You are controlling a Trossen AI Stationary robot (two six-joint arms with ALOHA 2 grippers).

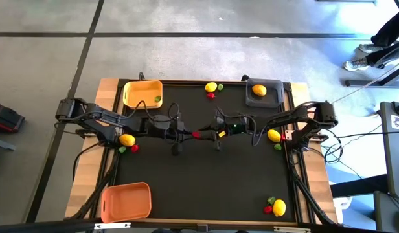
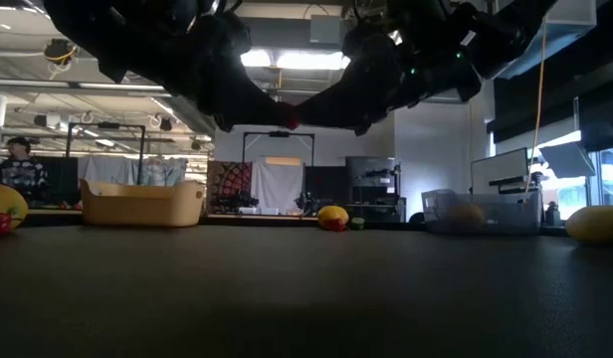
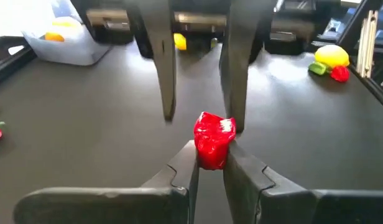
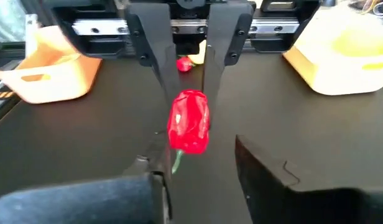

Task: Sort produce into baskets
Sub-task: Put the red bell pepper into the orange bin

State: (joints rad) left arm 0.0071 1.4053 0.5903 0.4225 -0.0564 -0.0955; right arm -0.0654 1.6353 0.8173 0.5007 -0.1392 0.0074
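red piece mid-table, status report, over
Left gripper shut on red piece, held in the air at table centre. Right gripper open, facing it at the piece. Nothing in the way.

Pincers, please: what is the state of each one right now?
Left pincer: shut on the red piece.
Right pincer: open, beside the same piece.

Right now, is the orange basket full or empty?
Empty. From above, the orange basket shows only its bare inside, no produce in it.

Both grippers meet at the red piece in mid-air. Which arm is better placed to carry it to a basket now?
Left. The left gripper is shut on the red piece, while the right gripper has opened around it. The orange basket lies on the left side.
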